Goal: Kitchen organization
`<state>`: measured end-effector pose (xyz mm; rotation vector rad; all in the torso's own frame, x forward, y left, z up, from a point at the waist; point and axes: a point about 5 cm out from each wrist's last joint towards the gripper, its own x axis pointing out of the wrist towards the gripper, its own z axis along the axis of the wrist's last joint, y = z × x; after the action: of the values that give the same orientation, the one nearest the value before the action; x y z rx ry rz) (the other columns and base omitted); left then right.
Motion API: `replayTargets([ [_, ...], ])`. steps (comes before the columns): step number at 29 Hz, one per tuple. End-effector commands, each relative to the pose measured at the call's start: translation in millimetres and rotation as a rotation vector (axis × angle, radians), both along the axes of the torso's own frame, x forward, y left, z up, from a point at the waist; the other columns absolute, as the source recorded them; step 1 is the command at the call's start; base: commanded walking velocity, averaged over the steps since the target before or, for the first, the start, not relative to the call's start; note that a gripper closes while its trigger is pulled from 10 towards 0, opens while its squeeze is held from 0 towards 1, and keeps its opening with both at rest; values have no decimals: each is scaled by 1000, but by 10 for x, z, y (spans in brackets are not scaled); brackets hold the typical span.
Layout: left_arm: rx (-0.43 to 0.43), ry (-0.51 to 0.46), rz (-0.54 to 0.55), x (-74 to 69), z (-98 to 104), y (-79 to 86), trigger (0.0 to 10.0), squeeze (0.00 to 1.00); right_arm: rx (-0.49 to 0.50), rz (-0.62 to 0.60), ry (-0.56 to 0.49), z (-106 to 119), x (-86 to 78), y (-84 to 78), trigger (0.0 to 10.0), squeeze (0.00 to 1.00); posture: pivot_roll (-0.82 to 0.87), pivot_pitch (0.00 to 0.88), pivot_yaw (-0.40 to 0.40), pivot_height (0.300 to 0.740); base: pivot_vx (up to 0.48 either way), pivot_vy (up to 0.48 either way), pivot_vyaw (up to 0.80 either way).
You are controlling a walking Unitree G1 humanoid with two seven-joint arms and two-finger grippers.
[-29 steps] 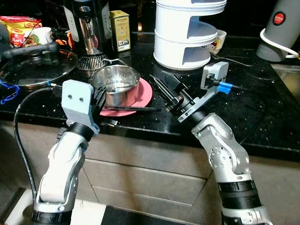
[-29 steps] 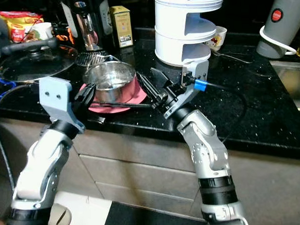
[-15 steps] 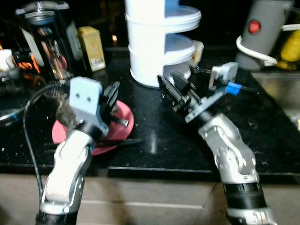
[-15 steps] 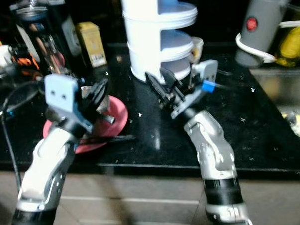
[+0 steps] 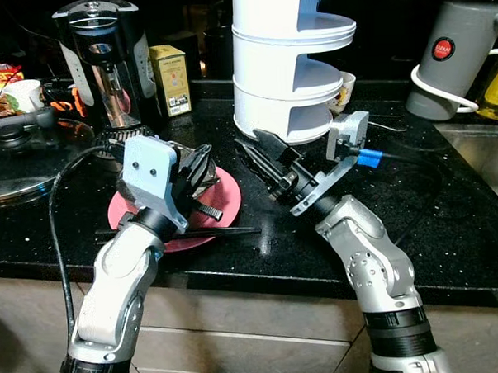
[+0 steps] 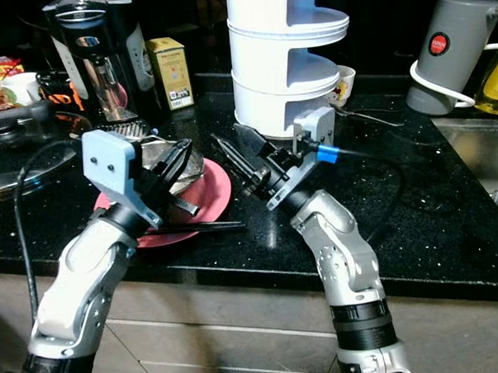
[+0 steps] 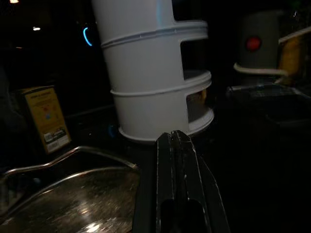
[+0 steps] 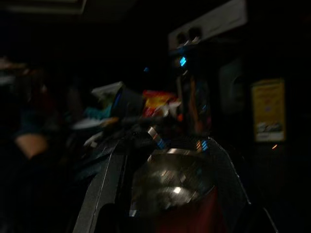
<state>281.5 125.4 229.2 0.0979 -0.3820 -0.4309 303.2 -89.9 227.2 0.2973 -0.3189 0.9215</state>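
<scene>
**A:** Where do the two grippers sit at the black counter [image 5: 448,202]?

**B:** The left gripper [image 5: 200,168] is raised over the pink plate [image 6: 212,188], above the steel bowl [image 7: 63,194] that rests on that plate. In the left wrist view its two fingers [image 7: 177,184] lie pressed flat against each other, with nothing between them. The right gripper [image 5: 260,157] hangs just to the right of the plate, in front of the white tiered rack [image 5: 289,61]. Its fingers stand well apart, and in the right wrist view the bowl shows in the gap between them, beyond the tips, not touched.

**A:** And the things around the plate?

**B:** A pair of black chopsticks [image 5: 226,231] lies across the plate's near edge and runs out onto the counter. Behind the plate stands a coffee maker [image 5: 103,56], with a small yellow box [image 5: 171,78] beside it. Far left lies a glass pan lid [image 5: 16,159] and a red snack packet [image 5: 0,77]. A small patterned bowl [image 5: 342,90] sits behind the rack, and a grey kettle [image 5: 454,58] stands at the far right near the sink [image 5: 487,155].
</scene>
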Motion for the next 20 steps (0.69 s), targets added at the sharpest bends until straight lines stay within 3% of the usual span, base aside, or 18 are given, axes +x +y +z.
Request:
replayTargets([
  [1,44,14,2,-24,-21,-8,10000,0,-14,40,-8,10,-38,16,10000,0,35,0,-43,740,0,0,0],
  [3,58,31,14,-31,-39,10,10000,0,-34,56,-10,-5,-50,2,10000,0,35,0,-43,740,0,0,0],
  [4,57,40,13,-40,-47,20,10000,820,-41,59,-10,-9,-52,-11,10000,0,38,0,-46,740,0,0,0],
  [5,62,50,4,-53,-50,22,10000,1000,-47,60,-11,-10,-52,-25,10000,0,38,0,-46,740,0,0,0],
  [9,69,56,-2,-63,-49,23,10000,1000,-50,62,-11,-10,-52,-34,10000,0,37,0,-45,740,0,0,0],
  [14,142,39,-59,-104,9,-55,10000,1000,-64,68,-12,-14,-60,-59,10000,0,40,0,-46,740,0,0,0],
  [20,181,1,-142,-169,113,-191,10000,1000,-71,98,-23,11,-100,-198,10000,0,35,0,-44,740,0,0,0],
])
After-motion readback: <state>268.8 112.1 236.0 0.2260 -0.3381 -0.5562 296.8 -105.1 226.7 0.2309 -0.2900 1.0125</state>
